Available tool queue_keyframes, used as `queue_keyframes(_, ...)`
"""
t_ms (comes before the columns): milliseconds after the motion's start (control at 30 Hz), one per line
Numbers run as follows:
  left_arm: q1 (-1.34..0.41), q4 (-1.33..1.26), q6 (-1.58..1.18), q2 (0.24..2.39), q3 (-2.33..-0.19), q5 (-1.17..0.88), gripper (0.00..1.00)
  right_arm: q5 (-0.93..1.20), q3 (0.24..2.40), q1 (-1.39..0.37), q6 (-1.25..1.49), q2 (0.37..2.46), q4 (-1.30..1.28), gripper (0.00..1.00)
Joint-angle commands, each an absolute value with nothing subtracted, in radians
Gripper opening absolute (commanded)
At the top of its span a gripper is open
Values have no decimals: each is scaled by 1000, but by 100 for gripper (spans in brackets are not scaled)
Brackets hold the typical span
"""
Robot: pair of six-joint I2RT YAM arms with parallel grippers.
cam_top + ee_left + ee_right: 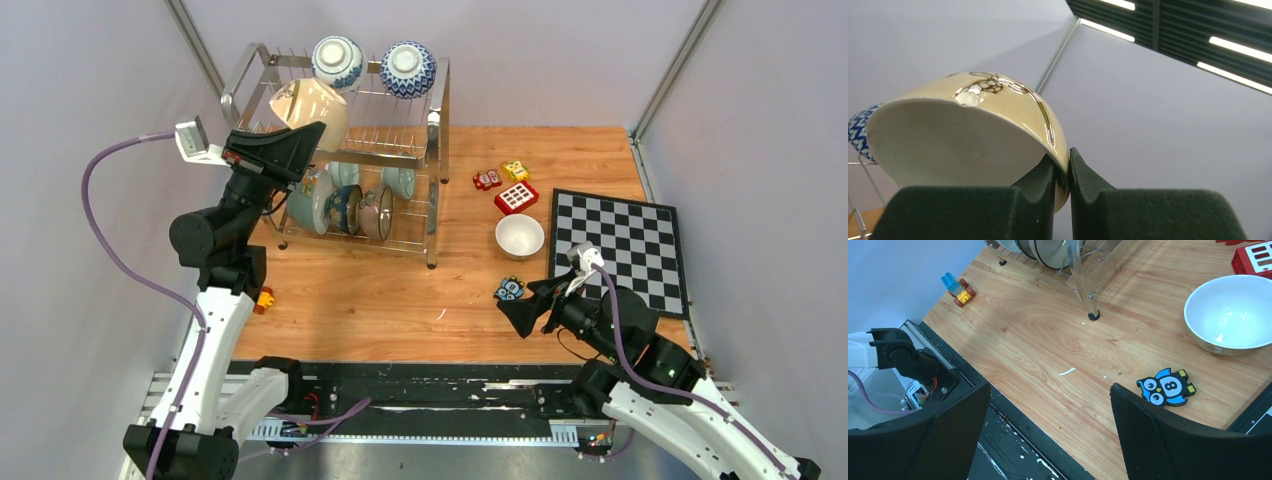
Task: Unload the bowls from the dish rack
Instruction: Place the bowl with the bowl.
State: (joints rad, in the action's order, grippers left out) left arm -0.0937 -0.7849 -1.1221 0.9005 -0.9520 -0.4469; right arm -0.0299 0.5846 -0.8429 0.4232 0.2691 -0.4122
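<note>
The left wrist cam and the top cam show the left gripper [1063, 167] pinching the cream bowl [963, 142] by its rim over the dish rack [437, 130]; the right gripper [1048, 407] is wide open

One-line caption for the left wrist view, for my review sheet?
Left tool shut on the rim of a cream bowl with brown line art; blue-patterned bowl at far left.

1. The right claw [1049, 400] hangs wide open above the worktop [1038, 340].
2. A white bowl [1230, 315] sits upright near a blue owl tile [1166, 387].
3. The dish rack [1080, 275] foot stands beyond.
</note>
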Motion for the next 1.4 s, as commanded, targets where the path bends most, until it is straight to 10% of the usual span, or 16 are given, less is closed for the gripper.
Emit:
queue_keyframes(0,-122,-696,-982,861,-1026,-500,0,-50,617,-854,414,270,-413,93)
queue_keyframes(533,-254,-39,-504,681,-1152,-492,0,-54,675,-853,370,344,-409,93)
queue_keyframes(1367,-385,241,-410,567,-994,-486,0,80,879,-853,418,597,-432,89)
